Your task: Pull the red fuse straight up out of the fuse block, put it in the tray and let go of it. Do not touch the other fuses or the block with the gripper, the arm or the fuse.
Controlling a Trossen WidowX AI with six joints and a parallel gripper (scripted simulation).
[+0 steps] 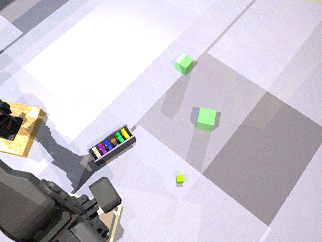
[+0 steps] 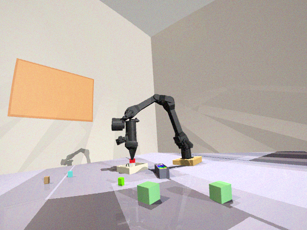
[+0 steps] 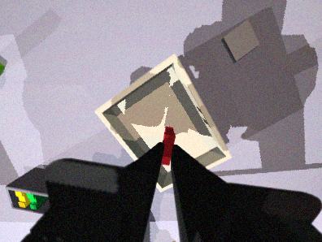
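My gripper (image 2: 132,158) (image 3: 167,148) is shut on the red fuse (image 2: 132,160) (image 3: 168,136) and points down over the cream tray (image 1: 116,227) (image 2: 124,169) (image 3: 136,85). The fuse is held upright, low over the inside of the tray, its pale lower part at about rim height; I cannot tell whether it touches the tray floor. The arm hides the fuse and fingertips in the top view. The dark fuse block (image 1: 116,151) (image 2: 163,173) (image 3: 28,179) stands apart from the gripper, with white, purple, blue, green and yellow fuses and an empty slot between blue and green.
Two pale green cubes (image 1: 206,117) (image 2: 148,193) stand beyond the block. A small lime cube (image 1: 179,179) (image 2: 121,181) lies nearer the tray. A brown block (image 2: 46,180) and a cyan block (image 2: 70,173) lie farther off. The arm stands on a wooden base (image 1: 34,112) (image 2: 193,161).
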